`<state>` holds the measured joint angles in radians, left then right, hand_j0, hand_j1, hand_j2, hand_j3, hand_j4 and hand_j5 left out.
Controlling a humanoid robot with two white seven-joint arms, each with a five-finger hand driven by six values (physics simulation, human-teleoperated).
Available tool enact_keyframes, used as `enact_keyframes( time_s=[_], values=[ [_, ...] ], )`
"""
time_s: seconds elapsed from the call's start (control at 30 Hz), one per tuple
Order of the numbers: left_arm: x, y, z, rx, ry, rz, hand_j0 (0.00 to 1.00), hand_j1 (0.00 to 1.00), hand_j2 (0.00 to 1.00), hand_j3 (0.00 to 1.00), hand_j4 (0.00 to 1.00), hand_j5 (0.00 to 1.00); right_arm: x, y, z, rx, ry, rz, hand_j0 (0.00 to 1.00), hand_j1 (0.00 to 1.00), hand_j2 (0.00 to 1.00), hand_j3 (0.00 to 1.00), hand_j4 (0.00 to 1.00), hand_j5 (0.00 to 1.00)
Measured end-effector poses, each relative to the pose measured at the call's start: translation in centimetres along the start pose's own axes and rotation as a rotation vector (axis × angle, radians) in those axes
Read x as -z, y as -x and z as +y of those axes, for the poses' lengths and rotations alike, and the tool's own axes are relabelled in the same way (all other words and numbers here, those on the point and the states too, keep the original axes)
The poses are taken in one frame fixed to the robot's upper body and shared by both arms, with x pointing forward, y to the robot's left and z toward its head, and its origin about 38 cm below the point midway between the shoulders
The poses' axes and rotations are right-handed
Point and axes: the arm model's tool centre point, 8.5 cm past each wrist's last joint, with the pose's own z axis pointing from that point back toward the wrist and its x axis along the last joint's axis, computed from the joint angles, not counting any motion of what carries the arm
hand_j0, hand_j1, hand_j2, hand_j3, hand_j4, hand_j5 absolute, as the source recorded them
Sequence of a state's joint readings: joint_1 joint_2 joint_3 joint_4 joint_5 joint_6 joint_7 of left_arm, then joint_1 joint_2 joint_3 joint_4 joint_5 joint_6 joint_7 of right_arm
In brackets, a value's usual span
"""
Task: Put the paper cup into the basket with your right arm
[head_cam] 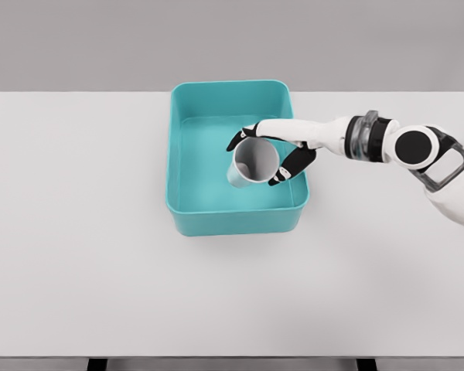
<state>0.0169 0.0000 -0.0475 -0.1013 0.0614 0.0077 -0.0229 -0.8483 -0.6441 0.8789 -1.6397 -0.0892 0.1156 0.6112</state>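
A grey-white paper cup [251, 161] is tilted inside the teal basket [182, 216], its open mouth facing up toward me. My right hand [269, 154] reaches in from the right over the basket's right wall, and its black-tipped fingers [288, 165] wrap around the cup's rim and side. The cup sits over the right half of the basket floor; I cannot tell whether it touches the bottom. The left arm is out of view.
The basket stands on a white table [77, 232], a little behind its middle. My right forearm [371, 139] crosses above the table to the right of the basket. The table's front edge runs along the bottom of the view.
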Motion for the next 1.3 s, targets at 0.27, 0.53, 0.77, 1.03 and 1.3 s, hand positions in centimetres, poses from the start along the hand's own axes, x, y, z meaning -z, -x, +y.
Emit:
enact_keyframes(
  time_s=[0.27,0.53,0.77,1.03,1.3],
  values=[
    [0.0,-0.1,0.0,0.000,0.000,-0.002,1.00,1.00,1.00,1.00,1.00,1.00,0.8,0.8,0.2,0.029,-0.005,0.013,0.78,0.78,0.78,0.78,0.78,0.78],
    [0.0,0.0,0.0,0.000,0.000,0.000,1.00,1.00,1.00,1.00,1.00,1.00,1.2,1.6,0.8,0.044,-0.022,0.032,0.78,0.78,0.78,0.78,0.78,0.78],
    [0.0,-0.1,0.0,0.000,0.000,-0.002,1.00,1.00,1.00,1.00,1.00,1.00,1.6,1.8,1.1,0.054,-0.027,0.035,0.79,0.79,0.79,0.79,0.79,0.79],
    [0.0,0.0,0.0,0.000,0.000,0.000,1.00,1.00,1.00,1.00,1.00,1.00,1.9,1.9,1.2,0.059,-0.031,0.034,0.92,0.92,0.92,0.92,0.92,0.92],
    [0.0,0.0,0.0,0.000,0.000,0.000,1.00,1.00,1.00,1.00,1.00,1.00,1.8,1.8,1.2,0.057,-0.029,0.032,0.95,0.95,0.95,0.95,0.95,0.95]
  ],
)
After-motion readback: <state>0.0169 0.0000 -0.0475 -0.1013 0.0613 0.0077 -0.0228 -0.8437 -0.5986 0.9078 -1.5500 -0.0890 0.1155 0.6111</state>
